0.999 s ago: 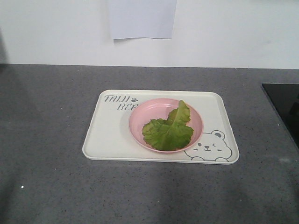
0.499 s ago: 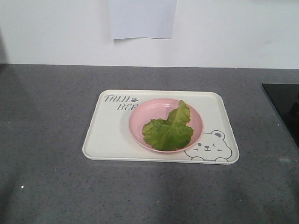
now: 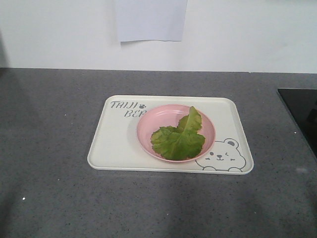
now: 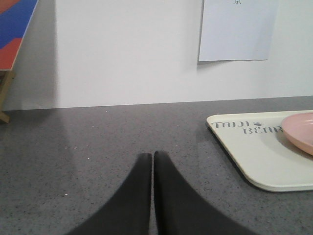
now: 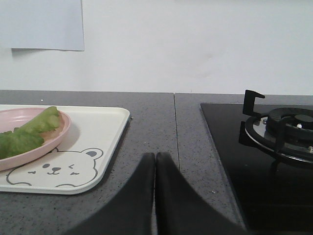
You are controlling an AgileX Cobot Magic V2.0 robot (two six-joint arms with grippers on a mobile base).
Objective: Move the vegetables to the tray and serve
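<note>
The grey tabletop (image 3: 49,148) is carrying the tray (image 3: 114,144), the pink plate (image 3: 158,119) and the vegetables (image 3: 178,139) lying in it. The left end effector (image 4: 153,159) and right end effector (image 5: 155,160) are hovering low, fingers pressed together, empty.

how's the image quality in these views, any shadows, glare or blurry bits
Front view: even, soft light, no glare; lettuce, pink plate and tray look sharp. Left wrist view: the shut left gripper is a dark, featureless shape; a grey shadow falls on the wall at left. Right wrist view: the right gripper is equally dark, and the black hob shows faint reflections.
</note>
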